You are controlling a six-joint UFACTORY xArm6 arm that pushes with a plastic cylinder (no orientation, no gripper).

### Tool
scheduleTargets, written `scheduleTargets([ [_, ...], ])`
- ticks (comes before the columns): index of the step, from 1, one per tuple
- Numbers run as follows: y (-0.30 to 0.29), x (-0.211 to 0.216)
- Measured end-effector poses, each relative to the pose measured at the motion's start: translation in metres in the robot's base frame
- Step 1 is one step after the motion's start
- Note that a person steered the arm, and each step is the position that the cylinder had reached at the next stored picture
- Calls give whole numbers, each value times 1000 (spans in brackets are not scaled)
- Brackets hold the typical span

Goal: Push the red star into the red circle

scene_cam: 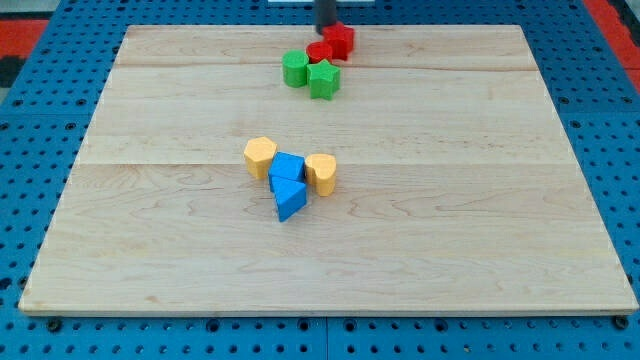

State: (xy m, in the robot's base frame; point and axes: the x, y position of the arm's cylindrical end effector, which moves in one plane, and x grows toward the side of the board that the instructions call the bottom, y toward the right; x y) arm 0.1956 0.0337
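Camera view: one frame looking down across a pale wooden desk (450, 250) on a blue pegboard (40, 120).
Red star: the red star (341, 41) sits near the view's top edge of the desk, a little right of centre.
Red circle: the red circle (319, 52) lies just left of and below the star, the two touching.
Tip: the dark rod comes down from the view's top; the tip (327, 29) is just behind the red pair, touching or nearly touching the star's upper left.
Claw: none on this arm, so no open or closed state can be told.
Green blocks: a green circle (295, 69) and a green star (323, 79) press against the red circle from below.
Centre cluster: a yellow hexagon (260, 157), a blue cube (287, 171), a blue triangle (290, 200) and a yellow block (321, 173) with a notched top huddle together, well apart from the red pair.
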Motion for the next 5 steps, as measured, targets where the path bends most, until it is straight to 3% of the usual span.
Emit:
scheduleTargets([
  [2,36,16],
  [3,-52,17],
  [5,-41,32],
])
